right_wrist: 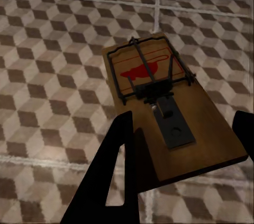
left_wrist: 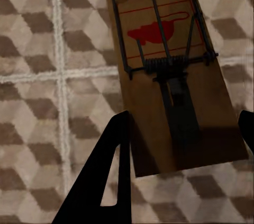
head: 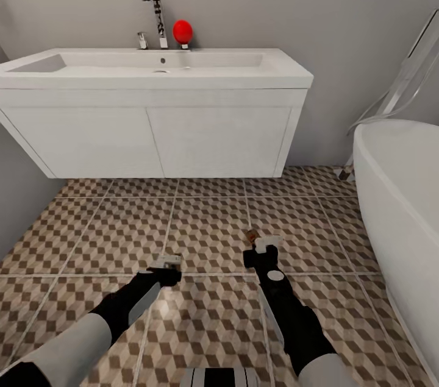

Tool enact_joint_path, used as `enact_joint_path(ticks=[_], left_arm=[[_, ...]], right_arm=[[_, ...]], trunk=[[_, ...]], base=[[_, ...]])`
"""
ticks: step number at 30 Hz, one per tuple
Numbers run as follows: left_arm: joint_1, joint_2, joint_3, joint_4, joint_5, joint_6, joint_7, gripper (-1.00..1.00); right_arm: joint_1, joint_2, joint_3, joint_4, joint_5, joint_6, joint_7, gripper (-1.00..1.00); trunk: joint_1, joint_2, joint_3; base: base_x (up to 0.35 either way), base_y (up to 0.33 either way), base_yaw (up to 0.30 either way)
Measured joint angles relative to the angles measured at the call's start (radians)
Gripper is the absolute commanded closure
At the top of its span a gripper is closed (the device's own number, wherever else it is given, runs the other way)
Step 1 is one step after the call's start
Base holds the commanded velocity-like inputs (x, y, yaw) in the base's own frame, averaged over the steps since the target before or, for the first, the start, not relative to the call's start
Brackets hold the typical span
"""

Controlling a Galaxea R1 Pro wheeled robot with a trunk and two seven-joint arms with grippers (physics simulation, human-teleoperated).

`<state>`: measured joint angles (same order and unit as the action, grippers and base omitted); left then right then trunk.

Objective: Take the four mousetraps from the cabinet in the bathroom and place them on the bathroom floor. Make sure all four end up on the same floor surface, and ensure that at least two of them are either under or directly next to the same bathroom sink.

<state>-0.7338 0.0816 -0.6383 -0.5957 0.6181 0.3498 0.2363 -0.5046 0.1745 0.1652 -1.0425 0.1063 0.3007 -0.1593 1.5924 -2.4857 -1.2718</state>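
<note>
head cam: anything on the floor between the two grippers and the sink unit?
Nothing. In the head view, only bare bathroom floor separates the left gripper and right gripper from the bathroom sink.

Illumination in the head view was even and diffuse, with no single visible source. The bathroom sink (head: pixel 152 70) cast a soft shadow on the wall and the bathroom floor (head: pixel 207 222) beneath it. The faucet (head: pixel 155 9) carried small highlights — no strong glare. Straight edges stayed straight out to the frame borders. Both wrist views were dimmer and soft in texture; a mousetrap (left_wrist: pixel 169 70) cast a dark shadow along its near edge — likewise the second mousetrap (right_wrist: pixel 164 107).
</note>
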Motion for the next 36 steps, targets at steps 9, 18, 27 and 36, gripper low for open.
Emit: enact_joint_path(ticks=[9, 18, 27, 36], left_arm=[[-0.234, -0.014, 0.163, -0.02, -0.114, 0.255, 0.005, 1.0], [-0.266, -0.041, 0.166, 0.184, -0.127, 0.024, -0.002, 1.0], [-0.267, -0.054, 0.159, 0.227, -0.126, -0.08, -0.006, 1.0], [-0.267, -0.075, 0.156, 0.196, -0.124, -0.078, 0.009, 1.0]], right_arm=[[-0.23, 0.0, -0.003, 0.184, -0.007, 0.056, 0.007, 1.0], [-0.309, 0.0, -0.004, 0.31, -0.009, 0.025, 0.133, 1.0], [-0.312, -0.001, 0.0, 0.32, -0.006, -0.06, 0.19, 1.0], [-0.311, -0.001, 0.005, 0.306, -0.002, -0.071, 0.188, 1.0]], trunk=[[0.0, 0.0, 0.0], [0.0, 0.0, 0.0], [0.0, 0.0, 0.0], [0.0, 0.0, 0.0]], base=[[0.0, 0.0, 0.0], [0.0, 0.0, 0.0], [0.0, 0.0, 0.0], [0.0, 0.0, 0.0]])
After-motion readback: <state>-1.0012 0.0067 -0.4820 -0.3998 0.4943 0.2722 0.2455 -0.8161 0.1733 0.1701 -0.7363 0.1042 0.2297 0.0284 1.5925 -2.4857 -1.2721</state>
